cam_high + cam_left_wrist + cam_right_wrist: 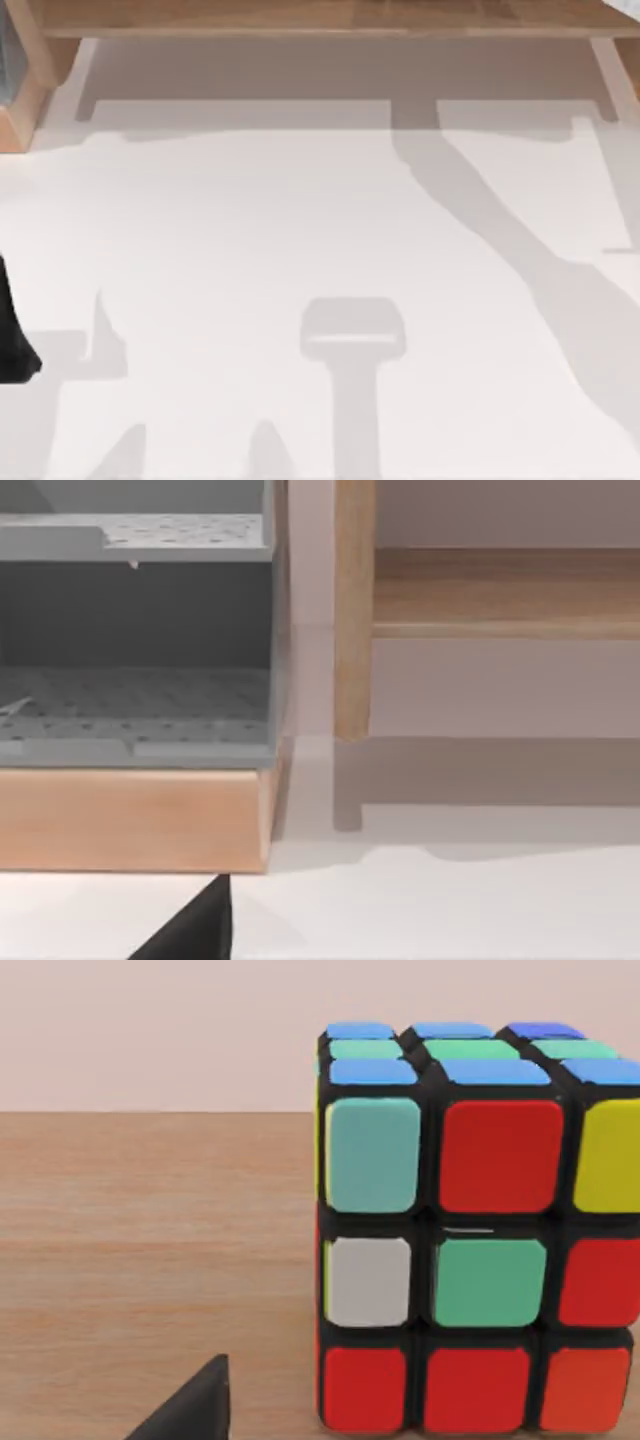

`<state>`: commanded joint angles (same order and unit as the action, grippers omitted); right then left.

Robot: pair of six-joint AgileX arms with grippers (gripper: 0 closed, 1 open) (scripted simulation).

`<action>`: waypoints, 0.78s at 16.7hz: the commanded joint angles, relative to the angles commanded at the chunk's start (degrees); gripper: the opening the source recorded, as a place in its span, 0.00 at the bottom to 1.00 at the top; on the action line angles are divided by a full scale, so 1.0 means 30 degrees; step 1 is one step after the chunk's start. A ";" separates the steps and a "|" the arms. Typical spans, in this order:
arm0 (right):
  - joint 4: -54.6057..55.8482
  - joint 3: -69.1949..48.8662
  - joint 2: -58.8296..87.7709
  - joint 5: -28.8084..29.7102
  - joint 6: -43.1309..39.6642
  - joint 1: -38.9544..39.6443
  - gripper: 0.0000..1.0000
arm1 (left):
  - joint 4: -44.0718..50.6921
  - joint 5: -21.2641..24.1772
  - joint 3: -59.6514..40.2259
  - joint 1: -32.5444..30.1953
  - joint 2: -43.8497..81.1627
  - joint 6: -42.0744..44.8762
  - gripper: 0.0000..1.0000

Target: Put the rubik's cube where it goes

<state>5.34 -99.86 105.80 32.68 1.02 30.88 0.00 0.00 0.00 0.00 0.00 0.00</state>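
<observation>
- One rubik's cube (470, 1230), sitting upright on a wooden shelf (150, 1260), right up close in the right wrist view.
- Right claw: can't tell if clenched or released.
- Could nudge or tip the cube off the wood if pulling away crooked.
- One grey rack (135, 630) on a wooden base, near the left arm.
- White worktop (300, 220) below.

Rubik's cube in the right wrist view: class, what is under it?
The multicoloured rubik's cube stands on a brown wooden surface, with a pale wall behind. The wood directly beneath it is covered by the cube.
</observation>
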 joint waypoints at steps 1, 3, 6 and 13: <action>-0.0097 -0.0406 0.0294 -0.0078 -0.0003 -0.0068 1.00 | 0.0000 0.0000 0.0000 0.0000 0.0000 0.0000 1.00; -0.0394 -0.1564 0.1143 -0.0296 -0.0011 -0.0287 1.00 | 0.0000 0.0000 0.0000 0.0000 0.0000 0.0000 1.00; -0.0965 -0.3666 0.2658 -0.0709 -0.0021 -0.0722 1.00 | 0.0000 0.0000 0.0000 0.0000 0.0000 0.0000 1.00; -0.1569 -0.5824 0.4199 -0.1184 -0.0039 -0.1221 1.00 | 0.0000 0.0000 0.0000 0.0000 0.0000 0.0000 1.00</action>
<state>0.63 -117.33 118.40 29.13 0.90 27.21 0.00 0.00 0.00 0.00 0.00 0.00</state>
